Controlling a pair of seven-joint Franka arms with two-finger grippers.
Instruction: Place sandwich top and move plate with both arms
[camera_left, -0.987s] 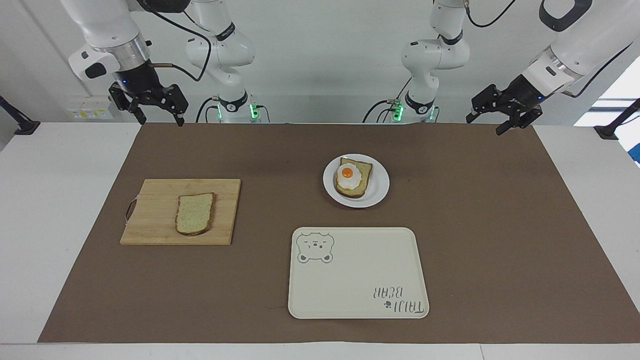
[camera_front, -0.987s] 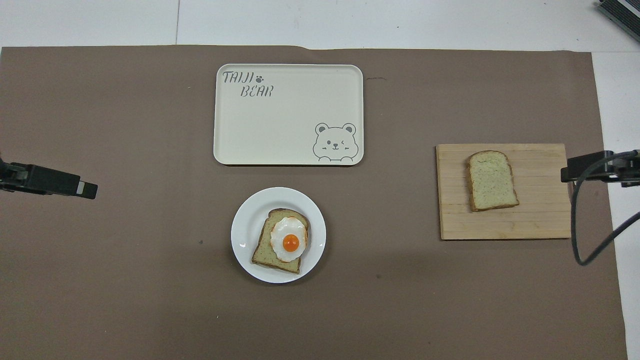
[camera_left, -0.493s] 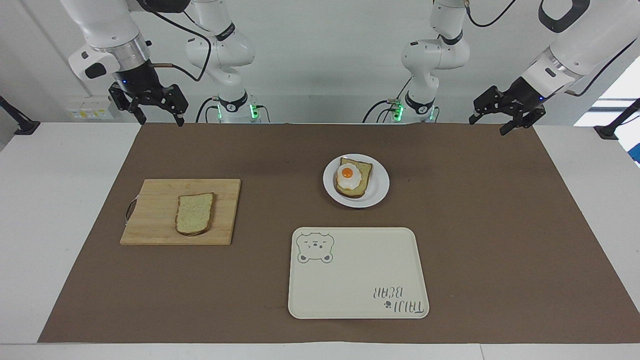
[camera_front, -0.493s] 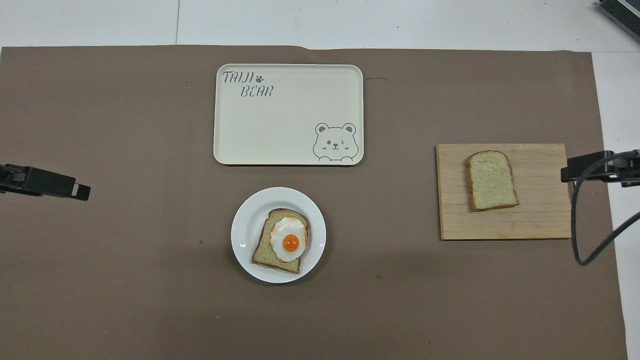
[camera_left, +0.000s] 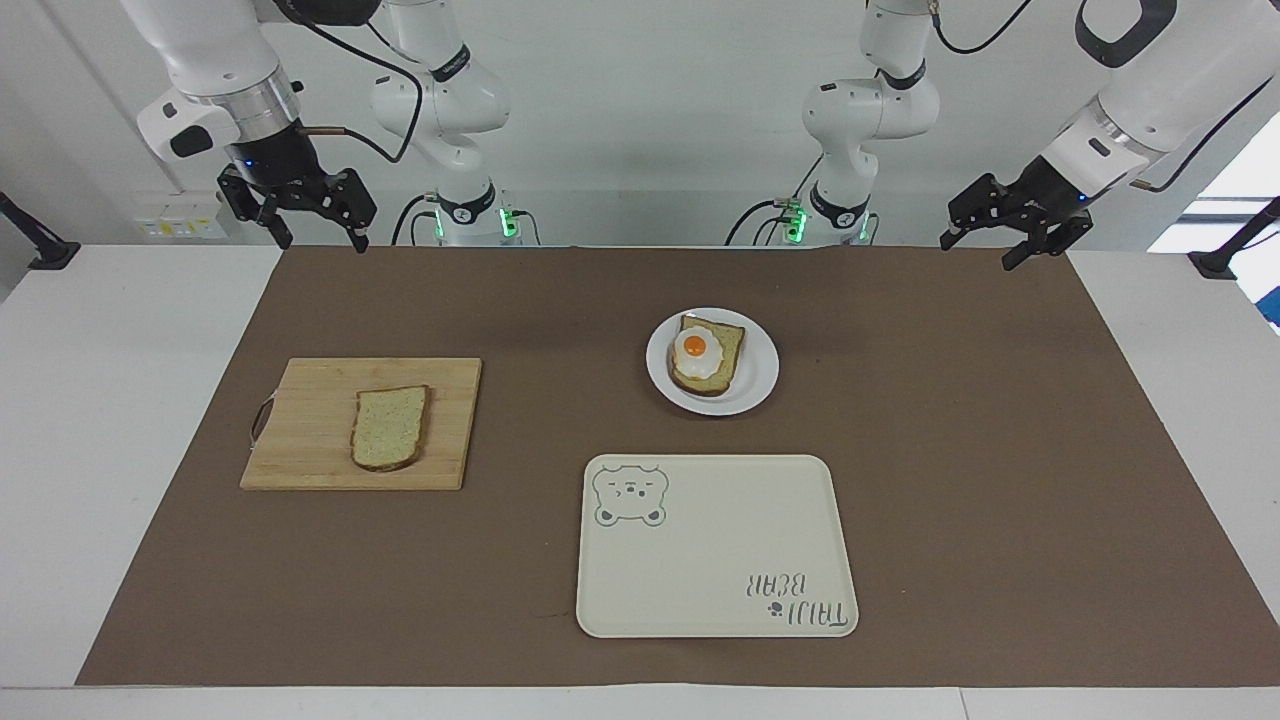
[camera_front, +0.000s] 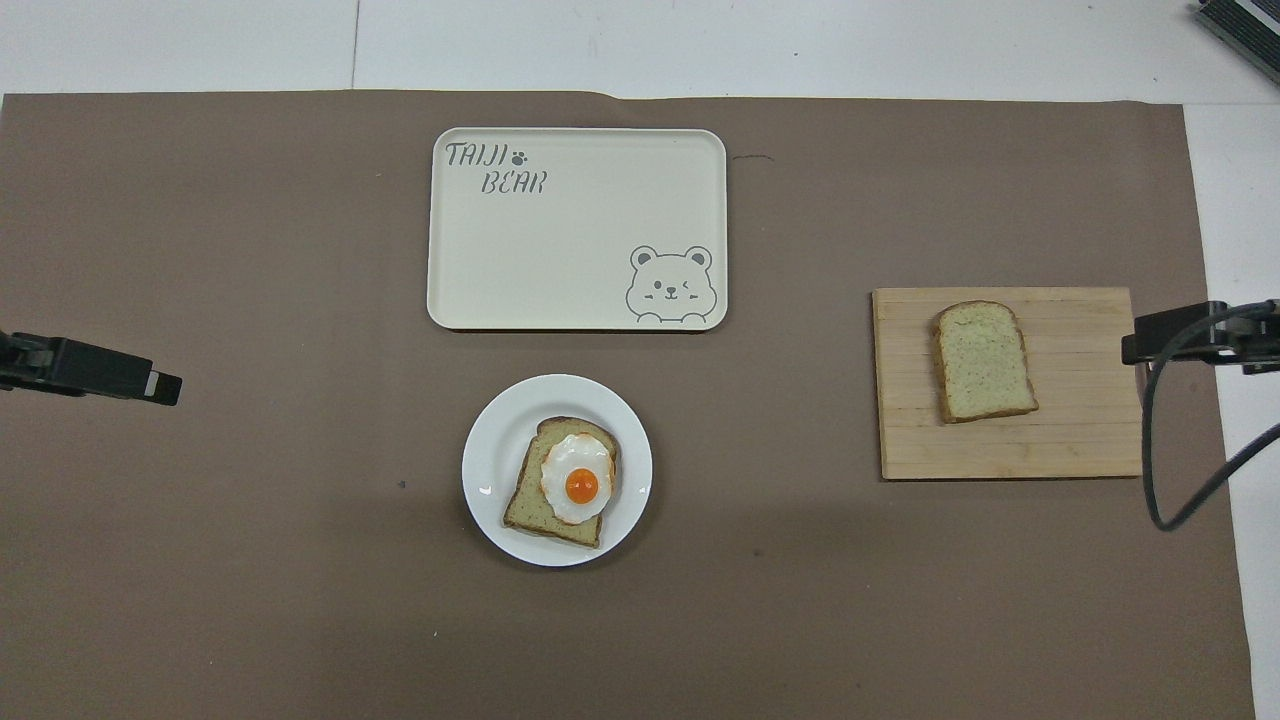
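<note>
Two grippers raised and parted, nothing held; bread and plate untouched on the mat.

Nearest the robots: left gripper (camera_left: 982, 243) up over the brown mat (camera_left: 950, 420) at the left arm's end, fingers spread and empty; right gripper (camera_left: 318, 226) likewise up over the mat's edge at the right arm's end, fingers apart, gripping nothing. Next out, mid-table: small white plate (camera_left: 760, 375) bearing an egg-topped bread slice (camera_left: 706, 355). Slightly farther, toward the right arm's end and well apart from the plate: wooden cutting board (camera_left: 300, 430) with the sandwich top (camera_left: 389, 427) lying flat on it, crust all round, clear of both grippers. Farthest: cream tray (camera_left: 715, 560) with a bear drawing, just past the plate, not touching it.
</note>
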